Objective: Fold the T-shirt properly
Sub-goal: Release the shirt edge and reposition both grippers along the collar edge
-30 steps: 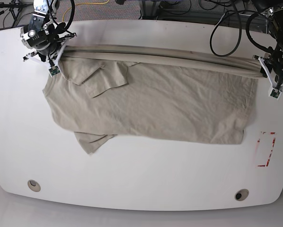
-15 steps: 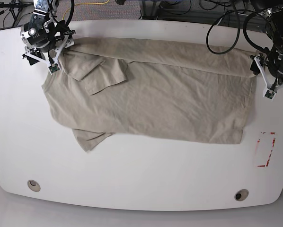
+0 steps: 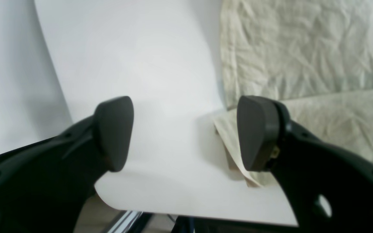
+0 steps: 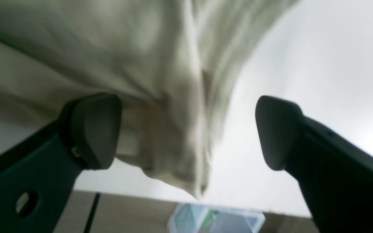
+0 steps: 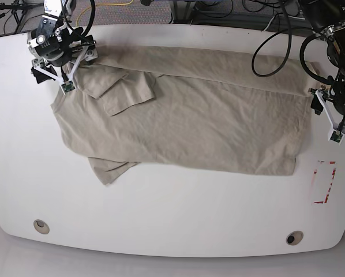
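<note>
On the near edge of the white table [image 5: 161,219], two small round fittings [image 5: 41,226] sit in the surface, one toward each front corner, and a red-outlined rectangle marking [image 5: 323,182] lies on the tabletop near the edge beside the left arm.

Beyond these, the beige T-shirt [image 5: 190,121] lies spread across the middle and far part of the table, wrinkled, with its long axis running side to side. One short sleeve [image 5: 112,168] pokes out from the near edge of the cloth, and the other sleeve [image 5: 126,91] is folded onto the body near the right arm. A flap of the far edge lies doubled over the body, forming a long band along the back.

The left gripper [image 5: 333,115] hovers just off the shirt's hem end; its wrist view shows the dark fingers [image 3: 115,132] spread wide over bare table, with the layered corner of the cloth just beside one pad and nothing between them.

At the far corner on the other side, the right gripper [image 5: 66,66] sits above the shirt's shoulder area. Its fingers [image 4: 92,129] are also spread wide, blurred fabric hanging between and behind them, not pinched.

Cables [image 5: 276,34] trail behind the table.
</note>
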